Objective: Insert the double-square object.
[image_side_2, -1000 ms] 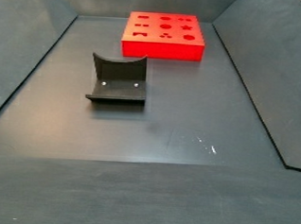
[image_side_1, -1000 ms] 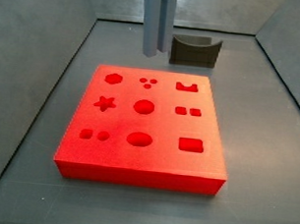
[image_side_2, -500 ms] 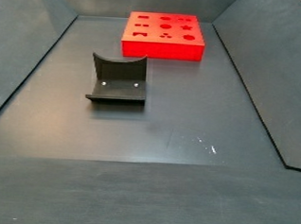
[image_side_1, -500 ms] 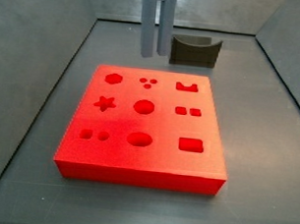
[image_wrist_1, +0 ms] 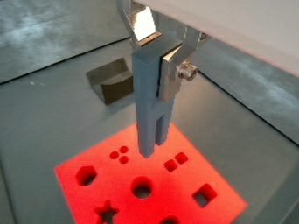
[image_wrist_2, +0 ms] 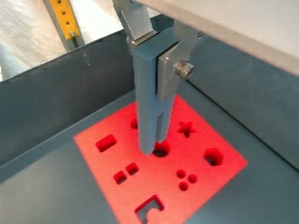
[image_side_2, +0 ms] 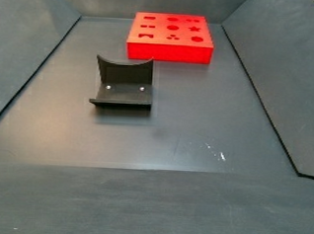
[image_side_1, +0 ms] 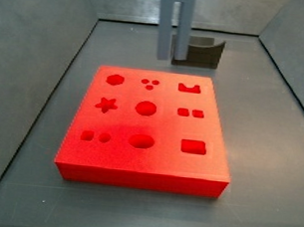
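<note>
The double-square object is a slim grey-blue bar [image_wrist_1: 149, 101] that hangs upright from my gripper [image_wrist_1: 156, 54], which is shut on its upper end. It also shows in a wrist view [image_wrist_2: 152, 96] and in a side view [image_side_1: 173, 27], where the gripper is out of frame above. The bar's lower end is in the air above the far part of the red board [image_side_1: 118, 143]. The board's double-square hole [image_side_1: 190, 113] shows in a wrist view [image_wrist_1: 177, 162] close to the bar's tip. In a side view the board [image_side_2: 171, 49] shows with only the bar's tip at the top edge and no gripper.
A squat dark grey block with a curved notch [image_side_1: 197, 52] stands beyond the board's far edge, also seen in a side view [image_side_2: 123, 83] and a wrist view [image_wrist_1: 111, 81]. Grey walls enclose the dark floor [image_side_2: 158, 159]. The board has several other shaped holes.
The bar, held in the gripper, has moved a little to the right in the side view, toward the dark block. The board and block have not moved.
</note>
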Robot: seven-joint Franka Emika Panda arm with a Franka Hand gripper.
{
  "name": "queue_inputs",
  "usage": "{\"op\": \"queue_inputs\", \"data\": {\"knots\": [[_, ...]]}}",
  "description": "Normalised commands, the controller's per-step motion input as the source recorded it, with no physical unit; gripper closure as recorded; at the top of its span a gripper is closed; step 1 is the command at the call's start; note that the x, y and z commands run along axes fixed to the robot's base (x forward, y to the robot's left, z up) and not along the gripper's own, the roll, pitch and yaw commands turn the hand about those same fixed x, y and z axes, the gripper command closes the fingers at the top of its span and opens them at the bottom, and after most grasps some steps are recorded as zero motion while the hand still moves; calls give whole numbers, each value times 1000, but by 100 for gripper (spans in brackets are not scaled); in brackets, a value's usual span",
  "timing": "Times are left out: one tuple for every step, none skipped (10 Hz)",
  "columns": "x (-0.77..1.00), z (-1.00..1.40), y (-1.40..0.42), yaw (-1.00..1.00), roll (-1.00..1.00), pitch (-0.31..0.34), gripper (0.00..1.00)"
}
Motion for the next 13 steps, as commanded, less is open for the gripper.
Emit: {"op": "queue_inputs", "data": {"knots": [[1000,-89,-114,-171,0,0,100],[811,-174,-83,-357,30,0,100],[469,-191,-17,-680,34,0,100],[243,-211,0,-877,33,-3,100],[340,-203,0,-789,34,0,100],[620,-220,-146,-474,11,0,100],[440,-137,0,-337,41,106,100],[9,0,0,0,0,13,100],[177,-509,-14,0,200,86,100],[214,-634,-89,0,267,149,100],[86,-757,-140,23,140,120,100],[0,-611,-91,60,54,124,100],[0,-420,-31,51,0,89,100]]}}
